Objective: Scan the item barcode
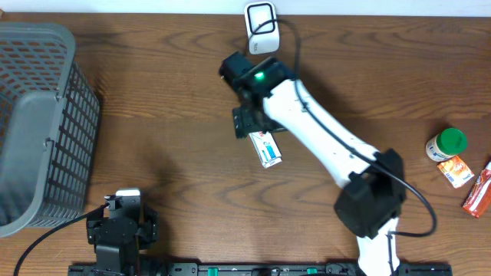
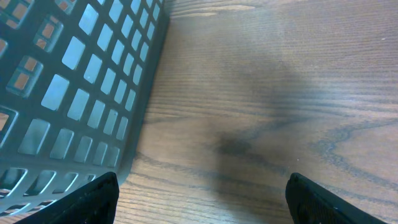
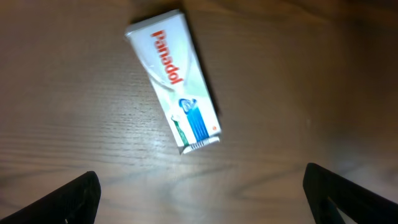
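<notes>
At the 7 o'clock corner of the wooden table (image 1: 169, 92), the left gripper (image 2: 202, 196) hung with jaws spread wide, grasping nothing, beside the grey mesh basket (image 1: 46, 130) at 9 o'clock. Near the table's centre, the right gripper (image 3: 208, 193) hovered with jaws fully apart and empty. The Panadol box (image 3: 174, 84) lay flat on the table, printed face up, clear of both fingers. At 3 o'clock stood a green-lidded bottle (image 1: 447, 143), an orange packet (image 1: 455, 171) and a red sachet (image 1: 479, 192). The white scanner (image 1: 261, 19) sat at 12 o'clock.
</notes>
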